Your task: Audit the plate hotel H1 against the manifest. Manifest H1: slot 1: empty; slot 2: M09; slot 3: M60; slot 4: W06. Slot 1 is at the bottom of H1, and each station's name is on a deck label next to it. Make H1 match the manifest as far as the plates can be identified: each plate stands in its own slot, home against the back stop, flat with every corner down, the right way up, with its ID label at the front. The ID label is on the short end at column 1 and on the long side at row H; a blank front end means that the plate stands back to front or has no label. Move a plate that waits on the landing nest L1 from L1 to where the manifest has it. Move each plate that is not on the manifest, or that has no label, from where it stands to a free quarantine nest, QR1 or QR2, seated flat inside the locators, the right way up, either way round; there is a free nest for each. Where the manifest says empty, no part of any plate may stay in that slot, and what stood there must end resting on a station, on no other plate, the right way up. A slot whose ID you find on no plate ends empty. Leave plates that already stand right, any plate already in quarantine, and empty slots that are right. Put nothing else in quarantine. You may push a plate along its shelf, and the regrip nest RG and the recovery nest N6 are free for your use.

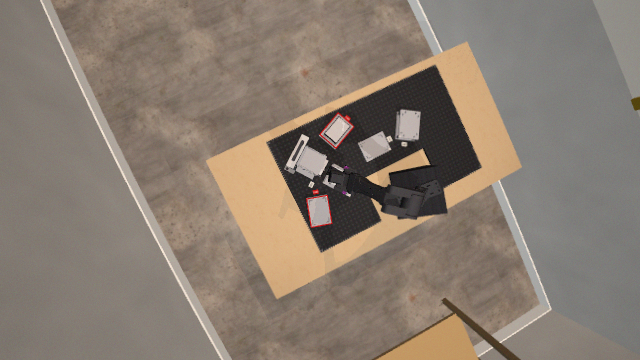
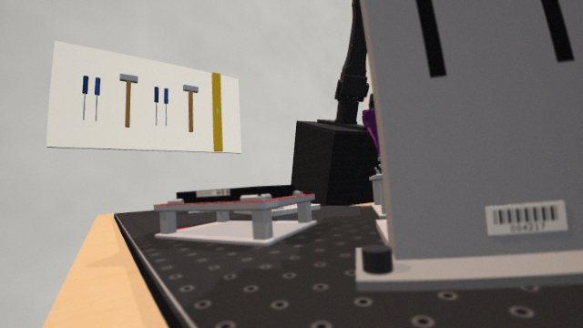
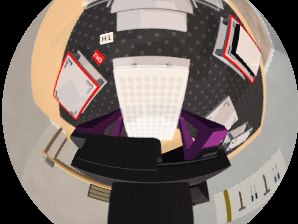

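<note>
My gripper (image 1: 338, 180) (image 3: 150, 111) is shut on a pale, many-welled plate (image 3: 151, 92), with a purple finger at each long side. The plate lies over a grey nest (image 3: 151, 61) in front of the hotel; whether it still touches the nest is unclear. Hotel H1 (image 1: 299, 152) (image 2: 455, 159) stands beyond the fingers; its slots and their labels cannot be read. The red-rimmed nest QR2 (image 1: 330, 220) (image 3: 60, 73) looks empty. The other red-rimmed nest (image 1: 324, 138) (image 2: 170, 207) holds a dark-sided plate (image 1: 337, 129) (image 2: 255, 192) (image 3: 247, 52) with an unreadable label.
A low, flat nest (image 1: 374, 146) (image 3: 222, 114) and a taller grey nest (image 1: 408, 124) stand on the black deck toward its far side. The arm's black base (image 1: 415, 200) (image 2: 332, 159) stands by the deck's cut-out. The H1 label (image 1: 311, 185) (image 3: 106, 38) lies beside the hotel.
</note>
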You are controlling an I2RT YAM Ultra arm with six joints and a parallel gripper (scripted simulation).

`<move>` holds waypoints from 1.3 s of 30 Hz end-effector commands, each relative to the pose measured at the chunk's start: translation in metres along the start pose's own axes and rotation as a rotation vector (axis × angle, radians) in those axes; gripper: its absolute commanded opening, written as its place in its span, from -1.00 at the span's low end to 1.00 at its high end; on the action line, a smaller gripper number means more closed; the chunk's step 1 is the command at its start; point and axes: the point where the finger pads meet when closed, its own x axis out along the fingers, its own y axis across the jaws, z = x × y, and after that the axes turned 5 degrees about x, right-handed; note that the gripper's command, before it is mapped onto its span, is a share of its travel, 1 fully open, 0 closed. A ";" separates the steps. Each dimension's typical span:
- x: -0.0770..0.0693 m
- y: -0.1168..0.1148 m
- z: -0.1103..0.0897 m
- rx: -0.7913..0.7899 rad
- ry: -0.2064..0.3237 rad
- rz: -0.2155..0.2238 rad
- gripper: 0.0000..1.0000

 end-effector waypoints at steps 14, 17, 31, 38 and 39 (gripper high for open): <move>-0.016 0.000 0.000 0.002 0.004 -0.002 0.72; -0.019 0.000 0.000 0.002 0.004 -0.002 0.72; -0.031 0.000 0.000 0.002 0.004 -0.002 0.72; -0.038 0.000 0.000 0.002 0.004 -0.002 0.72; -0.038 0.000 0.000 0.002 0.004 -0.002 0.72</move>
